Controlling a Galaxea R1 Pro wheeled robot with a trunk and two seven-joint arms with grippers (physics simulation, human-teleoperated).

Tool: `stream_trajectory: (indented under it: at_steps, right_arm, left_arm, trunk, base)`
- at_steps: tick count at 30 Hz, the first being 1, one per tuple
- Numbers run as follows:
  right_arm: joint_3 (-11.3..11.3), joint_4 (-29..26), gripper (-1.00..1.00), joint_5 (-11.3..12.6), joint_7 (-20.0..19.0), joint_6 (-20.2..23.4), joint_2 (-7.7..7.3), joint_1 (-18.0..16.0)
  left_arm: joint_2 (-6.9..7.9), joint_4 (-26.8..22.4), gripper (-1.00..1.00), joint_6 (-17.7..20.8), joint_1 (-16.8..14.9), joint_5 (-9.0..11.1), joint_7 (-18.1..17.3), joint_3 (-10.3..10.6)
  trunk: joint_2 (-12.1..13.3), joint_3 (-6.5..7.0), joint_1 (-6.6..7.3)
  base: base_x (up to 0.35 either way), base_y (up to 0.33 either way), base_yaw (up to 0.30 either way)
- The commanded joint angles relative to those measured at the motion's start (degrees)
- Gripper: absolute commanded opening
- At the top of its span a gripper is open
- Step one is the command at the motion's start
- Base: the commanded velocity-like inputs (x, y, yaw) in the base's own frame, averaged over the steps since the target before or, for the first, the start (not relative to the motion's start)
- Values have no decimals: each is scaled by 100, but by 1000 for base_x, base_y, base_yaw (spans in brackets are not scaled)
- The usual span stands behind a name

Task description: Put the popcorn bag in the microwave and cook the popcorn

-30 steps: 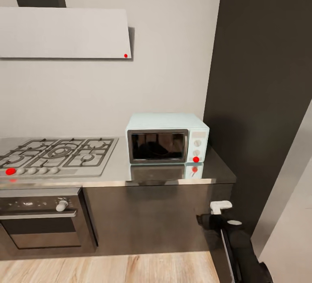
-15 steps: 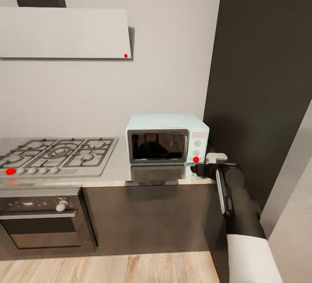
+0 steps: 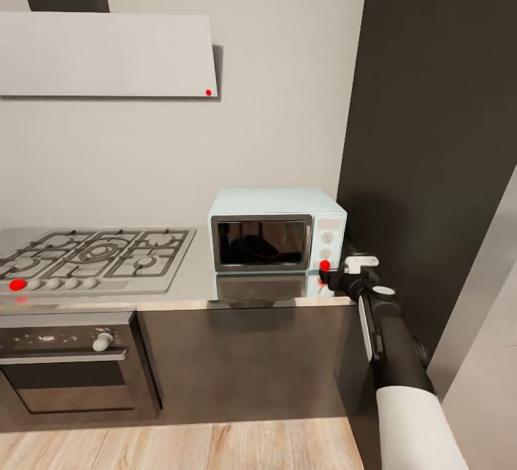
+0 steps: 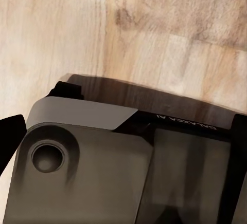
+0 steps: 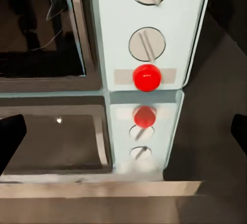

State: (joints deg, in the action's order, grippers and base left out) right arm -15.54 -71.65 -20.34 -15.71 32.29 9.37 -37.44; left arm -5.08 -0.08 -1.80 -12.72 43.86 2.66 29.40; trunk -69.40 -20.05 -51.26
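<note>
On the desk point(image 3: 194, 290), at the 9 o'clock side of the head view, a grey gas hob point(image 3: 93, 258) with dark grey grates, a red dot lit at its front left corner. Under it a dark built-in oven point(image 3: 68, 366) with a bar handle and a pale knob. Above, on the wall, a flat grey hood point(image 3: 108, 54) with a small red dot at its lower right corner.

Toward centre, just right of the hob, the microwave point(image 3: 276, 229) stands on the grey glossy slab, door shut, dark glass showing only dim shapes inside; cannot tell what they are. White panel at its right with two knobs and a red light point(image 3: 324, 264) at the bottom. The slab mirrors the front of the box.

At 4 o'clock, the right arm reaches up from the lower edge; right end effector point(image 3: 332, 277) sits just in front of the panel's lower corner, close to the red light. In the right wrist view the fingertips point(image 5: 10, 142) stand wide apart at the frame edges, released, nothing between them, the red light point(image 5: 147, 77) dead ahead; touching or not, cannot tell.

Left wrist view: the robot's own dark base point(image 4: 103, 172) over wood plank floor point(image 4: 128, 29); left end effector's state cannot be told.

Tall dark cabinet point(image 3: 438, 154) at 3 o'clock.
</note>
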Motion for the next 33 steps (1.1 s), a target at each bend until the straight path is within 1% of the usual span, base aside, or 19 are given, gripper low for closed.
stream_trajectory:
  at_steps: [1, 2, 5, 18, 20, 21, 23, 24, 31, 33]
  right_arm:
    - [-30, 125, 100, -84, -52, -201, 6, 10]
    - [-38, 196, 100, -88, -48, -344, 8, 18]
    - [-61, 293, 100, -73, -40, -471, 3, 24]
    - [-100, 371, 100, -49, -46, -459, -5, 26]
    - [-158, 371, 100, -49, -51, -474, -5, 26]
    - [-275, 371, 100, -52, -73, -482, -8, 26]
    - [-393, 371, 100, -61, -94, -485, -12, 26]
    - [-416, 371, 100, -63, -99, -486, -12, 26]
    - [-458, 373, 100, -83, -116, -488, -20, 26]
    - [-458, 448, 100, -84, -122, -493, -51, 26]
  left_arm:
    - [-2, -1, 100, -13, -2, 36, 23, 48]
    - [-2, -1, 100, -13, -2, 35, 21, 48]
    - [-2, -1, 100, -13, -2, 35, 21, 48]
    - [-2, -1, 100, -13, -2, 31, 16, 48]
    - [-2, -1, 100, -13, -2, 28, 16, 48]
    - [-2, -1, 100, -13, -2, 24, 16, 48]
    - [3, -1, 100, -13, -2, 26, 16, 48]
    - [4, -1, 100, -13, -2, 26, 16, 48]
    - [7, -1, 100, -13, -2, 26, 16, 48]
    - [7, -1, 100, -13, -2, 26, 16, 48]
  trunk:
    - [-5, -7, 0]
    - [-5, -7, 0]
    - [-5, -7, 0]
    - [-5, -7, 0]
    - [-5, -7, 0]
    - [-5, -7, 0]
    - [-5, -7, 0]
    - [-5, -7, 0]
    - [-5, -7, 0]
    - [-5, -7, 0]
  base:
    - [0, 0, 0]
    - [0, 0, 0]
    - [0, 0, 0]
    - [0, 0, 0]
    - [0, 0, 0]
    - [66, 0, 0]
    - [165, 0, 0]
    - [244, 0, 0]
    - [300, 0, 0]
    - [304, 0, 0]
